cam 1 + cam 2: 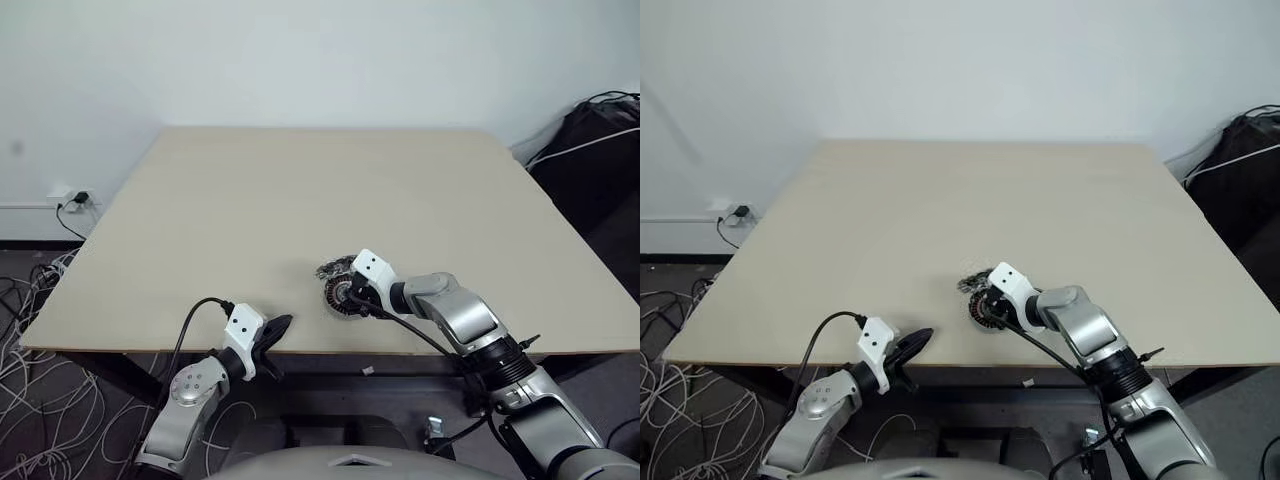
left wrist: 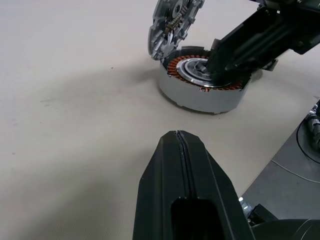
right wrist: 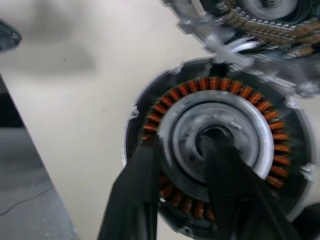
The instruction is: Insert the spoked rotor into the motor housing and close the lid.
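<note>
A plain white wall (image 1: 320, 60) rises behind a wide, pale beige surface (image 1: 300, 200) with a matte top and straight edges. Low on the wall at the left sits a white power socket (image 1: 72, 198) with a black plug and cord in it. The floor (image 1: 25, 290) is dark grey carpet, and loose white cables (image 1: 40, 390) lie tangled over it at the left. At the far right stands a black bag (image 1: 595, 150) with a white cord across it. The light is even and soft.
</note>
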You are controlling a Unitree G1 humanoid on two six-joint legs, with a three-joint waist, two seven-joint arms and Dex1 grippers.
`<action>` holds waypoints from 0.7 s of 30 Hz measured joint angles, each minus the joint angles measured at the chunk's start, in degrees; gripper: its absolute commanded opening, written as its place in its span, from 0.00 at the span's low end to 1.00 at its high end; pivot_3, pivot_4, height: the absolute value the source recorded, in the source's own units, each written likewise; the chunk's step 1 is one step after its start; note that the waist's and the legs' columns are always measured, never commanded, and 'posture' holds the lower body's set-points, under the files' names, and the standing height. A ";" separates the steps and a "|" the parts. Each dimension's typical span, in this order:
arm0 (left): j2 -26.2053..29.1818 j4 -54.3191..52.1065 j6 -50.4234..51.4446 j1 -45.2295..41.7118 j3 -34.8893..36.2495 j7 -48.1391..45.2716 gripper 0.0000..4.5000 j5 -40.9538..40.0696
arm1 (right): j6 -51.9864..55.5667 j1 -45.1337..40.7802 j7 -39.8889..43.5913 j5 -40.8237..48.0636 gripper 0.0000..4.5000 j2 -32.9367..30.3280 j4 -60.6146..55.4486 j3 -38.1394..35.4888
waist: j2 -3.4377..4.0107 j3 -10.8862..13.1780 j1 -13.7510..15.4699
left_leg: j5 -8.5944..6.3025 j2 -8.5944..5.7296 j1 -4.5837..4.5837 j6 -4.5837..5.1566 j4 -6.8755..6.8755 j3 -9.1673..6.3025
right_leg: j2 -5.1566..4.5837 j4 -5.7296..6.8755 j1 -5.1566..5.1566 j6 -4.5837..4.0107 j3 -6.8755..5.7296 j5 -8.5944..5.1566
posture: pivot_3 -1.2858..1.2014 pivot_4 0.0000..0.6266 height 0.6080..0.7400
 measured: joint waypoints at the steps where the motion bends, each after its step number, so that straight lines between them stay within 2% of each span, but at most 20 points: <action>1: 0.02 0.00 0.00 0.00 0.00 0.05 0.00 0.00 | 0.00 0.00 0.05 0.06 0.08 -0.02 0.00 -0.07 | 0.00 0.00 0.00 | 0.00 0.01 0.00 0.00 0.00 0.00 | 0.01 0.00 0.00 0.00 0.00 0.00 | 0.52 0.00 1.00; 13: 0.13 0.00 0.03 -0.02 -0.11 0.09 0.00 0.03 | -0.06 0.17 -0.37 0.67 0.08 0.10 0.03 -0.63 | 0.01 0.00 0.01 | 0.01 0.00 0.00 -0.01 0.00 0.00 | 0.00 0.01 -0.01 -0.01 0.00 0.00 | 0.52 0.00 1.00; 21: 0.28 0.00 0.12 0.07 -0.49 0.08 0.00 0.04 | 0.02 1.40 -3.83 2.99 0.08 2.70 0.07 -6.29 | 0.04 -0.01 0.17 | -0.01 0.00 -0.04 0.01 -0.04 0.00 | 0.00 0.00 -0.05 -0.03 0.00 -0.01 | 0.52 0.00 1.00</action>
